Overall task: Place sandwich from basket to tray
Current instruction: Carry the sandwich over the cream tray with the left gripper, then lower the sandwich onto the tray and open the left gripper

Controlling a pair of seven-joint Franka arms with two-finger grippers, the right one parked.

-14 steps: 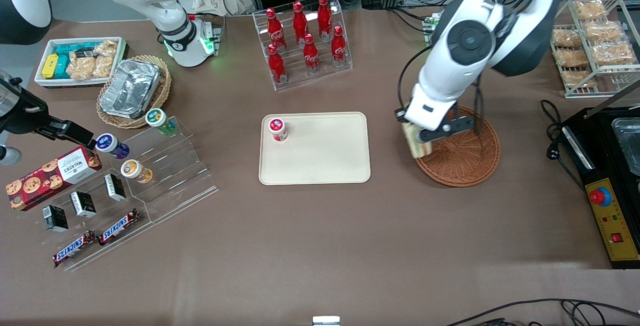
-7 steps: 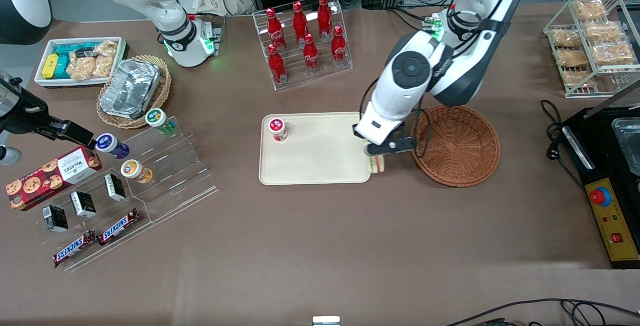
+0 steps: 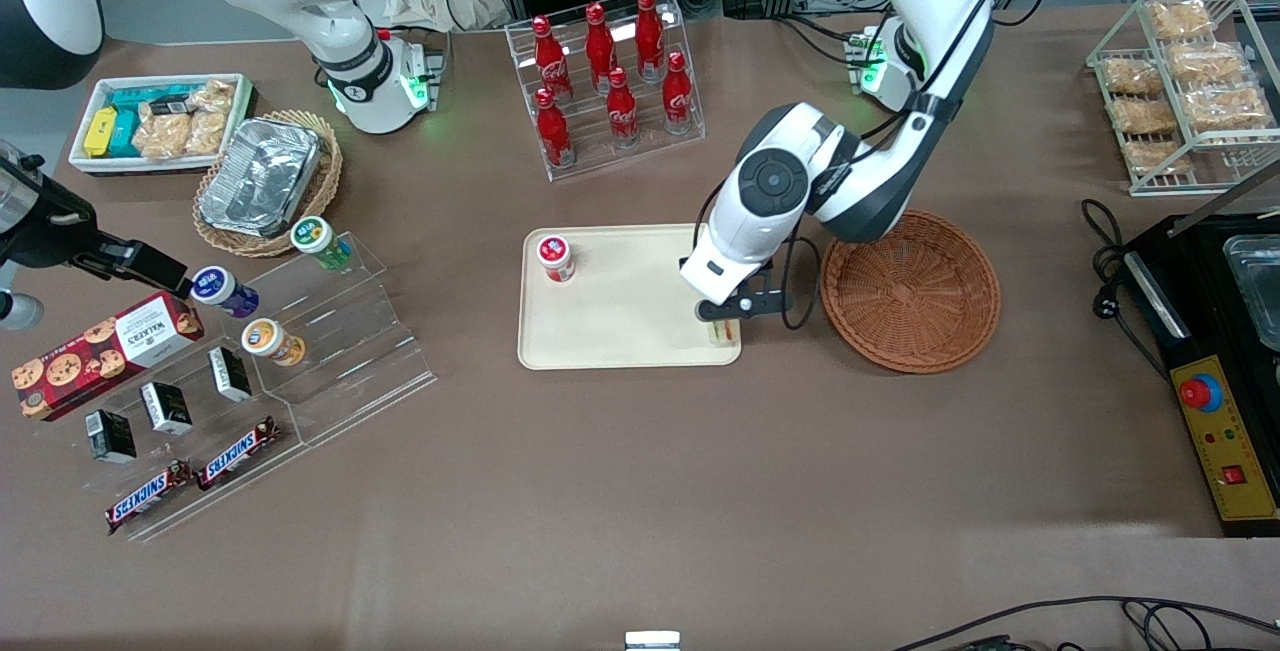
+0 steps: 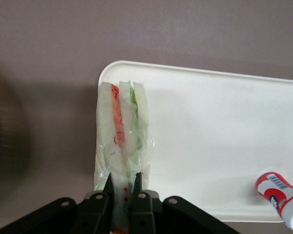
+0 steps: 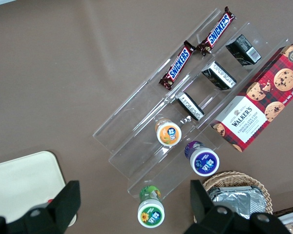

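A: Front: since a second ago the hand [image 3: 727, 316] has carried the sandwich [image 3: 724, 333] off the basket [image 3: 910, 291] to the tray [image 3: 625, 301] corner nearest the basket.
B: Risk?
A: It hangs at the rim; letting go here could tip it onto the surface [image 3: 640, 491].
B: Wrist?
A: Hand [image 4: 122, 187] clamped on the sandwich [image 4: 122, 131], wedge sticking out past the fingertips, straddling the tray [image 4: 210, 141] edge. Small jar [image 4: 279, 193] well apart.

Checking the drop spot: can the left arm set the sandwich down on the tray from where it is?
Probably yes. The gripper, shut on the sandwich, hangs over the tray corner nearest the basket; the small jar stands well clear.
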